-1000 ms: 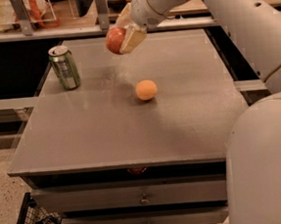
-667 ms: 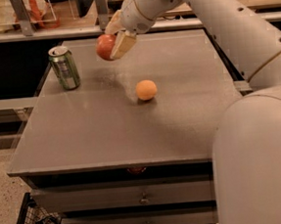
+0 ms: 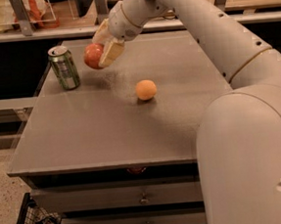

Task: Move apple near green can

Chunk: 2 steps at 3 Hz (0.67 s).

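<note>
The arm (image 3: 207,27) reaches in from the right over the far part of the surface (image 3: 103,137), its hand (image 3: 103,47) tilted down and leftward, clamped on the apple (image 3: 91,57), which is held off the surface just right of the upright green can (image 3: 64,67), not touching it. A smaller pale orange ball (image 3: 146,90) lies nearer the middle, apart from both. One beige finger (image 3: 110,53) hides the apple's right side, and the robot's body (image 3: 253,163) covers the surface's near right corner.

Workplace-like room: drawered counter (image 3: 108,136) beneath the tool (image 3: 99,50).
</note>
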Motion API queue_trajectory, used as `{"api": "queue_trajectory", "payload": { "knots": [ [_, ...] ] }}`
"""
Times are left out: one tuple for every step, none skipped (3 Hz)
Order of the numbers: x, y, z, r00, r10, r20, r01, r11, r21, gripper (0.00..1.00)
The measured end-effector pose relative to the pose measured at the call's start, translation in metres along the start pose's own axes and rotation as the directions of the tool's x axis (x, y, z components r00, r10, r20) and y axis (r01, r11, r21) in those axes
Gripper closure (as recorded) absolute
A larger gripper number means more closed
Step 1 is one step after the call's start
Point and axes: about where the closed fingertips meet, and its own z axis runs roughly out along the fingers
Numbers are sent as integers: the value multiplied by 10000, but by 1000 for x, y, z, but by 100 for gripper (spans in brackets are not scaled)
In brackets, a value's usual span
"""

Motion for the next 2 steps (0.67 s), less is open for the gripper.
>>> {"api": "queue_trajectory", "payload": {
  "knots": [
    [-7,5,10,9998,61,171,-57,9997,-231,100],
    [-12,10,16,9996,106,259,-95,9991,-419,100]
  ]
}}
